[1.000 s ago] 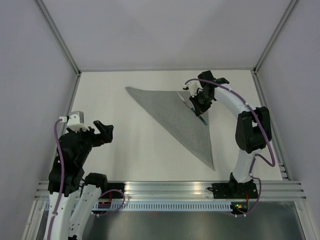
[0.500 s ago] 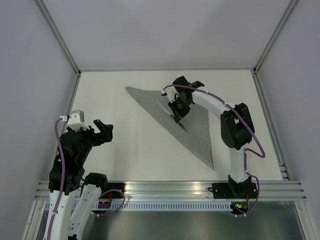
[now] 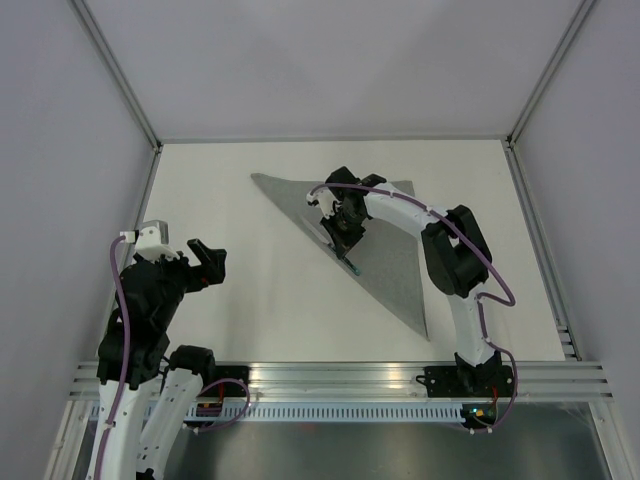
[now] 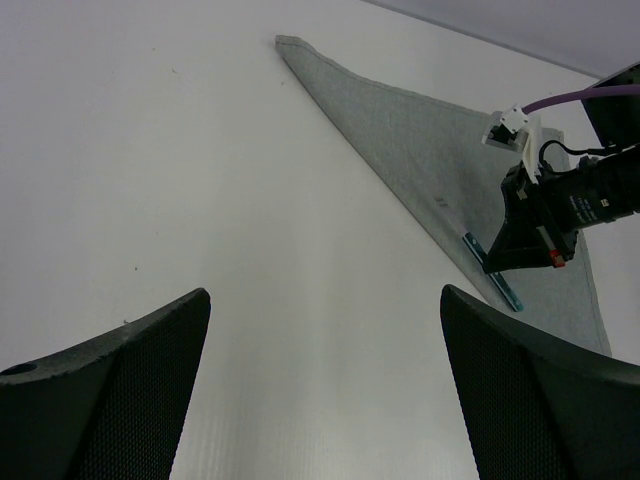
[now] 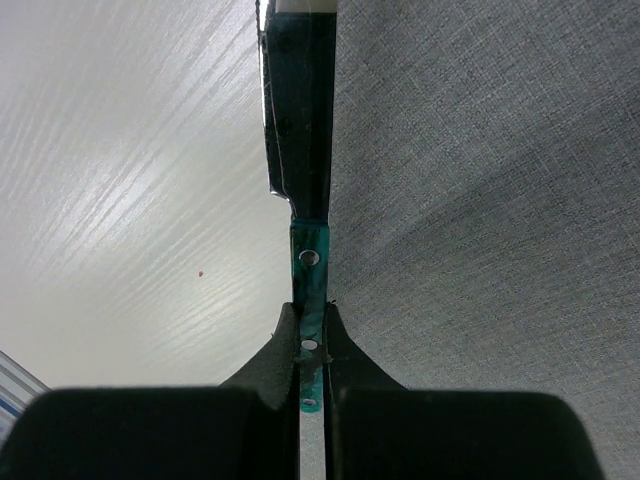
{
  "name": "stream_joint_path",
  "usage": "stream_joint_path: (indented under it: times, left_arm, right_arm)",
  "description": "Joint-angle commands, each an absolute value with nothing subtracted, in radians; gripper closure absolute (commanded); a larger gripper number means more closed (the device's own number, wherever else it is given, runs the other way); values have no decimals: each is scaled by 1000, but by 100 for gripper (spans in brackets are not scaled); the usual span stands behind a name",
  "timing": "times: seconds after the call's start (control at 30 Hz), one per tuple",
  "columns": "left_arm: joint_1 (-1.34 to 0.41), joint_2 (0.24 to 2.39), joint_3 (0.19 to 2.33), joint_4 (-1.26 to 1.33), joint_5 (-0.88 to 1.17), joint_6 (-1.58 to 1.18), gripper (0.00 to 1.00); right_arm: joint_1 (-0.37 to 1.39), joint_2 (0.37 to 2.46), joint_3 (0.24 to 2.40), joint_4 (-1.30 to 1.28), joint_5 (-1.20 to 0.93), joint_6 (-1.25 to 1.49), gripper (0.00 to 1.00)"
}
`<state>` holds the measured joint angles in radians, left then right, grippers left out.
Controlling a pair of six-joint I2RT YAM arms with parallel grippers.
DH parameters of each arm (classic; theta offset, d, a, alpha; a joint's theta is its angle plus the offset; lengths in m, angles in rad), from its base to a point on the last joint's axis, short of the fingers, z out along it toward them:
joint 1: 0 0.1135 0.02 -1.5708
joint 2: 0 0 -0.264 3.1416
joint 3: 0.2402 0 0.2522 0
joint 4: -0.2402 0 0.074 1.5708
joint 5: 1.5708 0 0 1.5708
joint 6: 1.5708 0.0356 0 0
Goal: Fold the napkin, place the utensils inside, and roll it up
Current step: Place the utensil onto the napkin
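1. The right gripper point(image 3: 345, 240) is swinging left across the napkin point(image 3: 390, 255), away from the far-right corner where it was a second ago and onto the long diagonal edge.
2. Its fingers are clenching one end of the teal utensil point(image 5: 310, 250), which is running right along the cloth edge with bare table point(image 3: 230, 310) beside it.
3. The triangle fold looks done and placing is underway. The utensil isn't let go yet, and I can't tell if it's touching cloth.
4. The left gripper point(image 3: 208, 265) is staying put, jaws wide apart and holding nothing, well apart from the napkin.
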<state>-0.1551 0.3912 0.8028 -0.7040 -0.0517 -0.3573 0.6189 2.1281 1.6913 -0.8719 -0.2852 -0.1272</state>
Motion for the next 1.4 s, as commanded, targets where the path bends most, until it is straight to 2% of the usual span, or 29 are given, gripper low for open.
stream_joint_path:
  times: [0.0, 1.07, 1.13, 1.37]
  left_arm:
    - [-161, 397, 808, -692, -61, -376, 0]
    - [-161, 387, 808, -693, -58, -374, 0]
    - [-161, 387, 808, -692, -57, -374, 0]
    - [-163, 379, 811, -693, -58, -374, 0]
  right_arm:
    - [620, 2144, 1726, -864, -238, -61, 99]
    - [624, 2237, 1796, -888, -207, -69, 100]
    - [623, 2235, 1801, -890, -210, -71, 98]
    - [623, 2226, 1815, -899, -213, -78, 77]
